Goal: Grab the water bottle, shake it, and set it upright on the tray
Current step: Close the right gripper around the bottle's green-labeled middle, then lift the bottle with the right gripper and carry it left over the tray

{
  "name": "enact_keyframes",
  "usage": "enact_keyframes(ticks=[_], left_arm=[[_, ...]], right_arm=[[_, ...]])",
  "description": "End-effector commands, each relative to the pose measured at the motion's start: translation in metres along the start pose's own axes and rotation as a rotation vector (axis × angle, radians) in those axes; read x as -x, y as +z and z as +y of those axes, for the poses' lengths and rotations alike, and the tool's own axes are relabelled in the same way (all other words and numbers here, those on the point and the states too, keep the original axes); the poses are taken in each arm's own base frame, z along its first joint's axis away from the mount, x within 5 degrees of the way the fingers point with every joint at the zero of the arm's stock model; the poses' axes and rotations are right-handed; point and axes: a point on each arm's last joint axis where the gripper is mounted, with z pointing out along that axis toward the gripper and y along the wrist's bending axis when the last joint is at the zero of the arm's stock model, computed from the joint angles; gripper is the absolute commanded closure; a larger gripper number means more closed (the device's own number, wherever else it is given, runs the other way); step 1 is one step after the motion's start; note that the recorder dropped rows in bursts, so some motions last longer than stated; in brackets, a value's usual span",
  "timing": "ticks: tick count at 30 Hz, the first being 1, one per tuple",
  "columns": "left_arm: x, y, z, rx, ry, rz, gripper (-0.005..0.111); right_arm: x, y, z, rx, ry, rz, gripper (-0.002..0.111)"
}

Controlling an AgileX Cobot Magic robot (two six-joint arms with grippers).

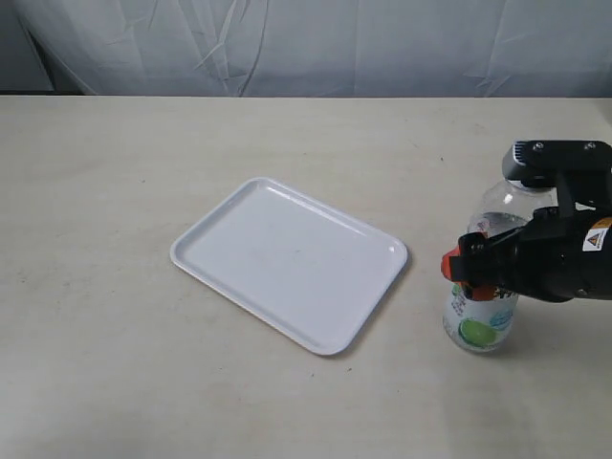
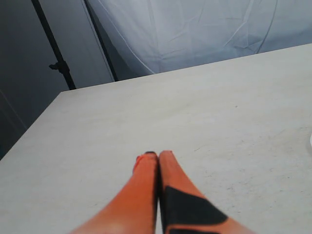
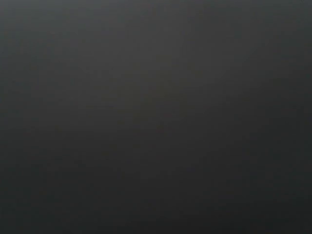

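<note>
We take this for a lab-style test bay: a bare pale desk [image 1: 115,382], a creased white sheet [image 1: 287,48] hung behind it, and a black stand pole [image 2: 52,46] beside it.

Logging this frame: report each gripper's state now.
Left gripper: shut, holding nothing.
Right gripper: at the water bottle, but grip cannot be told; its wrist view is black.

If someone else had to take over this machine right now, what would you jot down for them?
Left pincer: shut, empty, over the table, away from the job.
Right pincer: at the water bottle's middle; grip unconfirmed, since its wrist camera shows only black.
Bottle: upright on the table, right of the tray in the exterior view. The tray holds nothing.
Done: the reach. Left: lift, shake, stand it on the tray.
</note>
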Motion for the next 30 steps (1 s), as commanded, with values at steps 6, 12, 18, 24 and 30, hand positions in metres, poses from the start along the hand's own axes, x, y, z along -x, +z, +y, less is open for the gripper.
enact_keyframes(ticks=[6, 12, 18, 24, 30], left_arm=[[0.001, 0.000, 0.000, 0.000, -0.012, -0.015, 0.107], [0.001, 0.000, 0.000, 0.000, -0.012, -0.015, 0.107], [0.001, 0.000, 0.000, 0.000, -0.012, -0.015, 0.107], [0.001, 0.000, 0.000, 0.000, -0.012, -0.015, 0.107], [0.001, 0.000, 0.000, 0.000, -0.012, -0.015, 0.107]], right_arm=[[-0.006, 0.016, -0.002, -0.017, -0.029, 0.057, 0.087], [-0.007, 0.016, -0.002, -0.015, -0.019, 0.065, 0.108], [-0.005, -0.001, 0.001, 0.006, -0.015, 0.041, 0.109], [-0.006, -0.063, 0.040, 0.199, -0.159, -0.162, 0.109], [0.002, -0.097, 0.045, 0.238, -0.193, -0.403, 0.109]])
